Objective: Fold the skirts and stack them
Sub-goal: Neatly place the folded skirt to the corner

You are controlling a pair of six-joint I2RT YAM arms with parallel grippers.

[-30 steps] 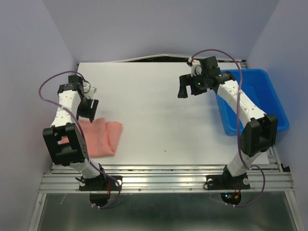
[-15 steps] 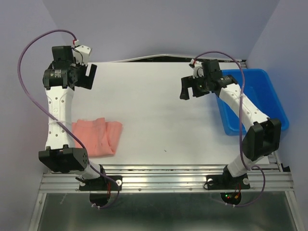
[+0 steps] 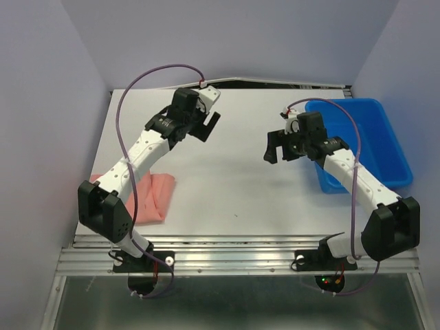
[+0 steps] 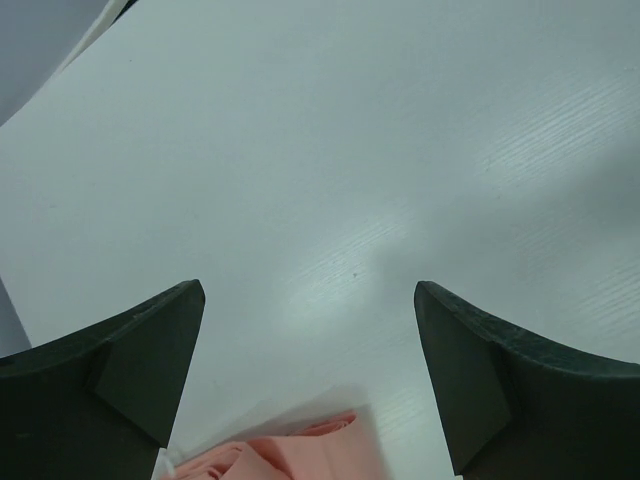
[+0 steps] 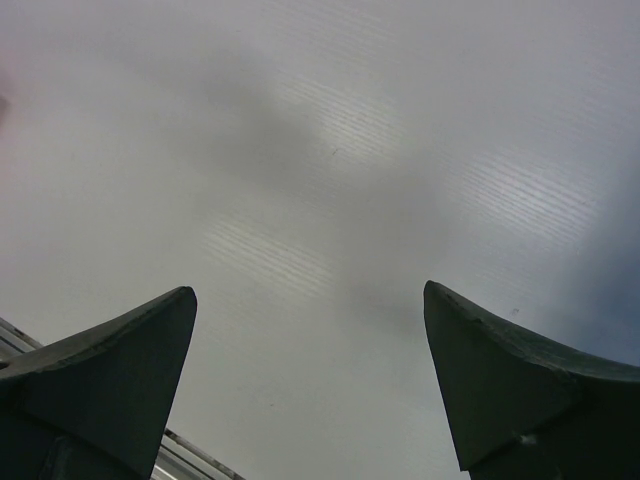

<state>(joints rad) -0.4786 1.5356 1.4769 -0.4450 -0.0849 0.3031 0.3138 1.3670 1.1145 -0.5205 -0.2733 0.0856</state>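
Right claw (image 3: 277,145), jaws wide, hangs beside the blue bin (image 3: 371,102).

The top camera is looking down on the whole bench (image 3: 227,172); both wrist cameras are facing it closely.

Matt, soft, creased cloth skirt (image 3: 155,196); smooth white table (image 3: 234,165) with faint linear grain and dull sheen; glossy blue plastic bin (image 3: 375,134).
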